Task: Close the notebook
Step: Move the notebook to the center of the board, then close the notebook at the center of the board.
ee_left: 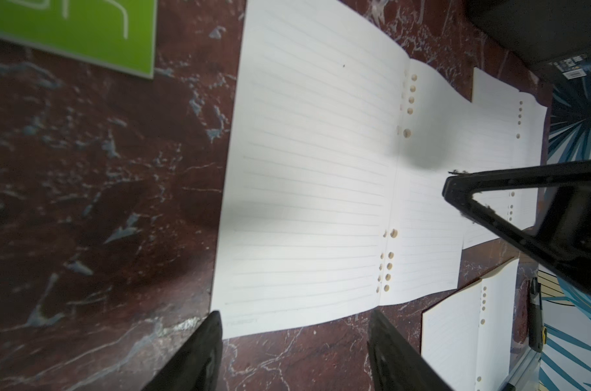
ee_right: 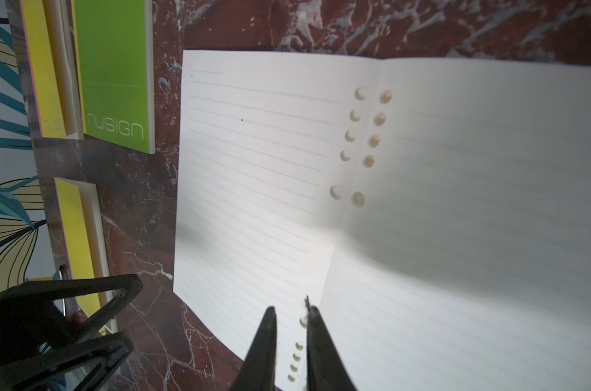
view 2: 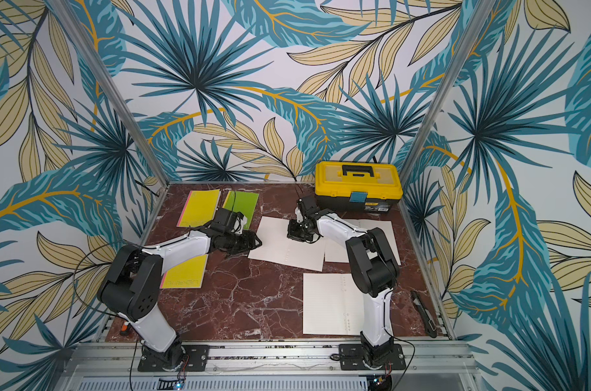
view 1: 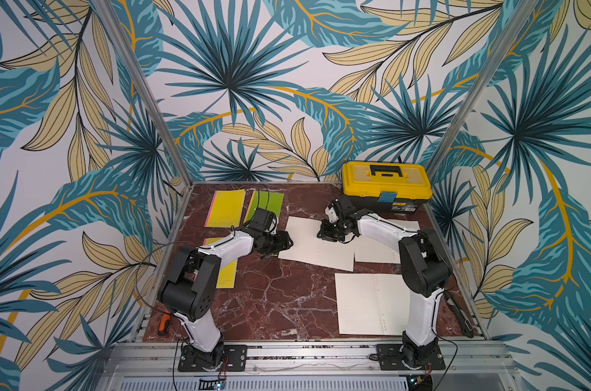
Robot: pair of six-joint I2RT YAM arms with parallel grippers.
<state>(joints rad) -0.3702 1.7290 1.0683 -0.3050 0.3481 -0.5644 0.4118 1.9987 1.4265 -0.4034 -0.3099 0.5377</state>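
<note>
Both top views show the open notebook (view 1: 316,247) lying flat mid-table, with the left gripper (view 1: 285,242) at its outer page edge and the right gripper (view 1: 324,233) above the spine. Left wrist view: I read the jaws as half open and empty, and I judge the pages light, floppy and slippery, so I would take the whole stack at that edge. Right wrist view: jaws all but closed, holding nothing.
</note>
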